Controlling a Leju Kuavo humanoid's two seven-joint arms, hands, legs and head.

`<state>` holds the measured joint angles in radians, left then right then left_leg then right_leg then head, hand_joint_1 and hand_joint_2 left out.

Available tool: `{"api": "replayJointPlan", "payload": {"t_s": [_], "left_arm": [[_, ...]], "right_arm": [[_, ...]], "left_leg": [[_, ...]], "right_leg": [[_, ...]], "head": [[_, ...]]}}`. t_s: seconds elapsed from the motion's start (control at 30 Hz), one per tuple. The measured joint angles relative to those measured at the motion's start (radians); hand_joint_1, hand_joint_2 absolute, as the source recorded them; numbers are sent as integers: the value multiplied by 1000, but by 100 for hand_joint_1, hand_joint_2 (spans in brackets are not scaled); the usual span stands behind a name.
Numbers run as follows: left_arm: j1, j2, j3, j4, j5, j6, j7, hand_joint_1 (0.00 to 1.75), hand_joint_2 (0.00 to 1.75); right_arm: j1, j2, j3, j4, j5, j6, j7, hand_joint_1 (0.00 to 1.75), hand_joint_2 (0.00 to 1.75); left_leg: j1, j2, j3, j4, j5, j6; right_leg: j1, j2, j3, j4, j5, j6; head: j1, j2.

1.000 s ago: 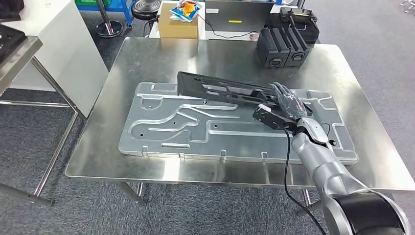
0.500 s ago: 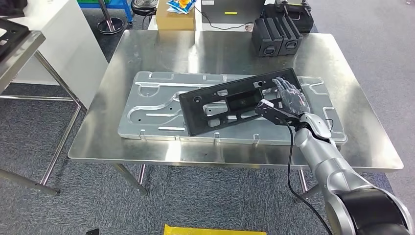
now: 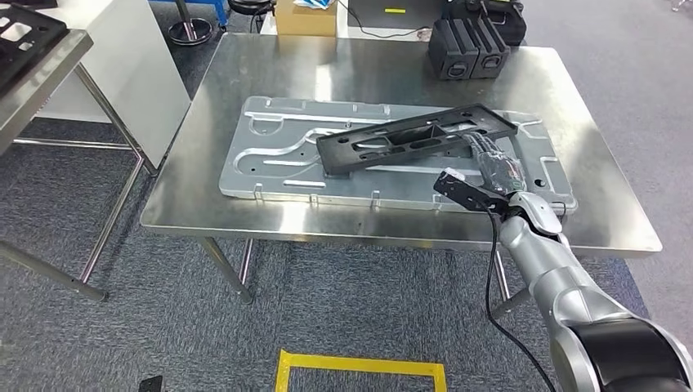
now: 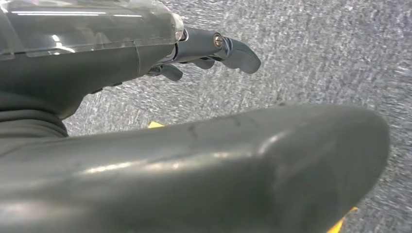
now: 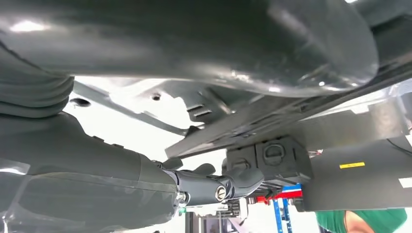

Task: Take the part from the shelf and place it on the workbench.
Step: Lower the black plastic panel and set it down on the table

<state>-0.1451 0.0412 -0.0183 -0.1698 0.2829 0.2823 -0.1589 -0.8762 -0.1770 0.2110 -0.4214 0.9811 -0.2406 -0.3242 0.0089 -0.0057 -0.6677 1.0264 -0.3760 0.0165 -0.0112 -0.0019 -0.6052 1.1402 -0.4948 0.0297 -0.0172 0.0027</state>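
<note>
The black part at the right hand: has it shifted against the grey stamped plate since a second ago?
Yes. The black part, at the right hand, has swung from the grey stamped plate's far edge to lie diagonally across its right half.

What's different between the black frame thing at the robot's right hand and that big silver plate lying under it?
The long black openwork frame is dark and matt; the large silver stamped metal plate is pale and shiny. The frame is narrower and shorter than the plate. The frame has the open right hand at one end and sits askew across the plate, which lies flat on the steel workbench. Both are long, flat parts with cut-outs.
</note>
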Motion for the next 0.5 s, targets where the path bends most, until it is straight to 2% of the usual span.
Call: {"api": "replayJointPlan", "payload": {"t_s": [0.03,0.07,0.1,0.17,0.2,0.23,0.3,0.33,0.37,0.4,0.43,0.47,0.5], "left_arm": [[0,0,0,0,0,-3,0,0,0],[0,0,0,0,0,-6,0,0,0],[-1,0,0,0,-1,-8,0,0,0],[1,0,0,0,-1,-9,0,0,0],[2,0,0,0,-2,-10,3,0,0],[2,0,0,0,-3,-10,6,0,0],[2,-1,0,0,-5,-10,15,0,0],[2,-1,0,0,-6,-11,20,0,0],[3,-1,0,0,-7,-11,24,0,0],[3,-1,0,0,-8,-11,27,0,0],[4,-1,0,0,-8,-11,29,0,0],[3,-1,0,0,-8,-11,31,0,0],[2,0,0,0,-9,-11,33,0,0]], "right_arm": [[-3,0,0,-2,1,0,0,0,0],[-6,0,0,-4,1,0,1,0,0],[-7,-1,-1,-5,2,0,1,0,0],[-9,-1,-1,-6,3,0,3,0,0],[-10,-1,-1,-5,3,-1,4,0,0],[-10,0,-1,-5,4,-1,5,0,0],[-8,1,-1,-5,7,-2,8,0,0],[-6,1,-1,-5,9,-2,9,0,0],[-3,1,-1,-5,10,-3,10,0,0],[0,1,-1,-5,10,-3,10,0,0],[2,1,-1,-5,11,-3,10,0,0],[4,1,-1,-5,11,-3,11,0,0],[5,1,-1,-6,11,-3,12,0,0]], "left_leg": [[-1,0,-4,-2,9,-5],[-1,-1,-6,-4,18,-11],[0,-1,-7,-7,27,-17],[0,-2,-10,-12,36,-29],[0,-2,-18,0,17,-33],[1,-2,-31,30,-20,-37],[4,0,-63,146,-128,-41],[4,0,-74,212,-165,-43],[4,0,-76,265,-178,-45],[4,0,-65,290,-168,-45],[4,0,-38,281,-142,-43],[3,0,9,235,-118,-39],[0,0,68,164,-113,-33]], "right_leg": [[3,1,43,-60,-1,-6],[7,3,71,-104,-6,-12],[10,4,78,-120,-8,-17],[9,1,67,-126,11,-29],[7,-1,58,-130,23,-38],[5,-3,47,-134,38,-46],[4,-5,16,-136,64,-56],[6,-5,-1,-135,77,-57],[7,-5,-18,-134,90,-56],[8,-5,-36,-133,103,-55],[9,-5,-54,-131,116,-54],[11,-4,-70,-128,128,-52],[12,-4,-84,-125,139,-49]], "head": [[-1,0],[0,0],[1,0],[4,0],[3,0],[2,0],[-1,0],[-2,0],[-2,0],[-2,0],[-2,0],[-2,0],[-2,0]]}}
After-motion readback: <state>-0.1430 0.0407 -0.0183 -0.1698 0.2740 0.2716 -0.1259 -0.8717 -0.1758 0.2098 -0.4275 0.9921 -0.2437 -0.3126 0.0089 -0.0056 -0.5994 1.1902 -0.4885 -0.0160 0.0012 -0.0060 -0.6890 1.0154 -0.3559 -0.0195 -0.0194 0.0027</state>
